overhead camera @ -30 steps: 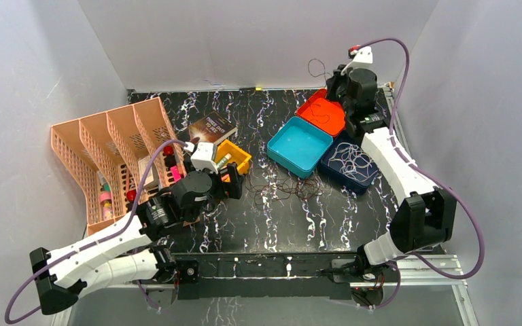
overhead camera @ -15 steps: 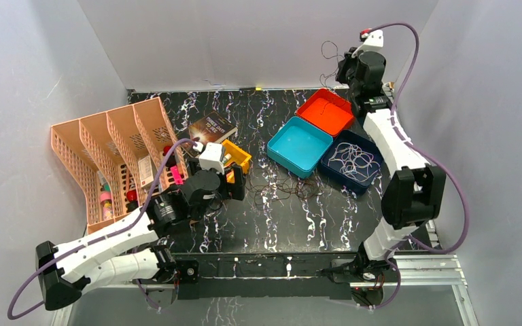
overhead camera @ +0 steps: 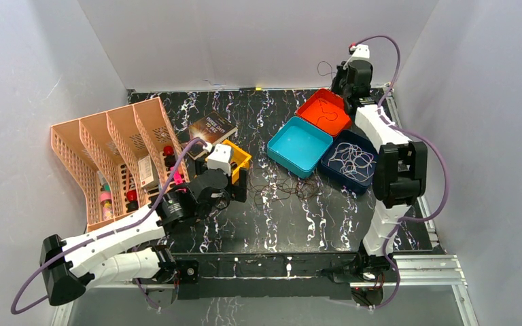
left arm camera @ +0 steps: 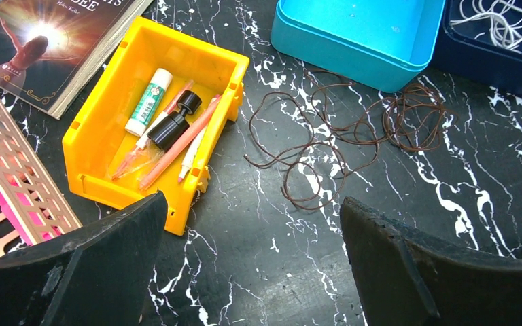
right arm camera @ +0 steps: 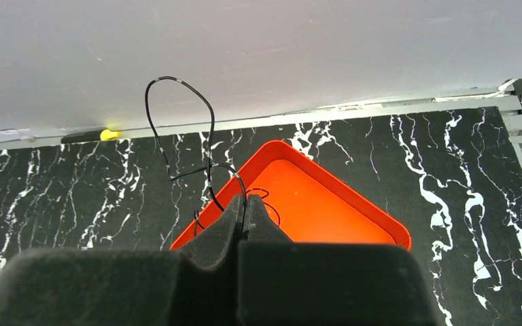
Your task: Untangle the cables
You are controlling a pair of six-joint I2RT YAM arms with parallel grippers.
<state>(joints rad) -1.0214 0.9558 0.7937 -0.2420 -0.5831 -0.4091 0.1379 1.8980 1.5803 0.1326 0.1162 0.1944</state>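
Left gripper [left arm camera: 251,224]: jaws wide apart, holding nothing, well above the table [left arm camera: 258,285] between the yellow bin [left arm camera: 126,197] and the brown cables [left arm camera: 397,122]
Brown cables: loose knot of loops on the table, just before the teal tray [left arm camera: 346,54]
White cables [overhead camera: 350,157]: heaped in the dark blue tray [overhead camera: 340,178]
Right gripper [right arm camera: 243,210]: pinched together on a black cable [right arm camera: 207,122], above the orange tray [right arm camera: 326,204] by the far wall
Step, as judged: drop the black cable into the orange tray
Doing it well: lower until its loops sit inside the rim, then let go; the left gripper should take an outlying brown loop, not the dense middle
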